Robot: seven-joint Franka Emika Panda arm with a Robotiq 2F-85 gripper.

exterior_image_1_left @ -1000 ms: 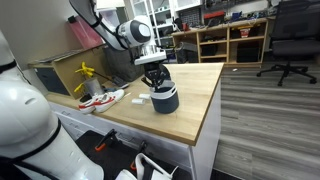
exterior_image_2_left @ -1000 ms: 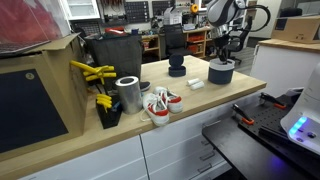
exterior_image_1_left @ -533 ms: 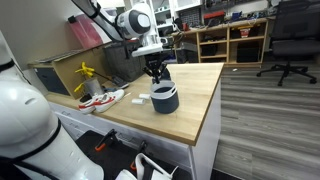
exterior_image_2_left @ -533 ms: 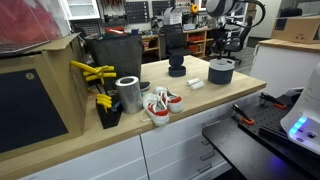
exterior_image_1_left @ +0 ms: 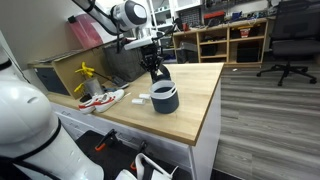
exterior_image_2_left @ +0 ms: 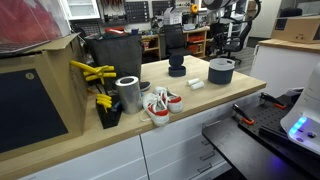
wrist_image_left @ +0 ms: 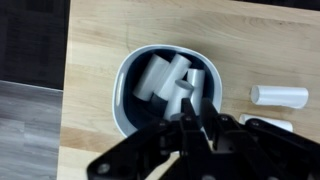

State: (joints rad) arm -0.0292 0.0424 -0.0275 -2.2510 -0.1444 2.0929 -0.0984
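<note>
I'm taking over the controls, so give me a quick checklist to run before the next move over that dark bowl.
1. The gripper hangs above the dark bowl, not touching it: ok.
2. Jaws empty: ok.
3. The white pieces lie inside the bowl: ok.
4. Bowl upright on the counter: ok.
5. Two white cylinders lie apart from the bowl, not under the gripper: ok.

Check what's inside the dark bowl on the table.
Wrist view: the bowl holds a loose pile of white cylinders. The gripper covers part of its rim, and the pile hides the bottom, so anything lying there cannot be seen.
</note>
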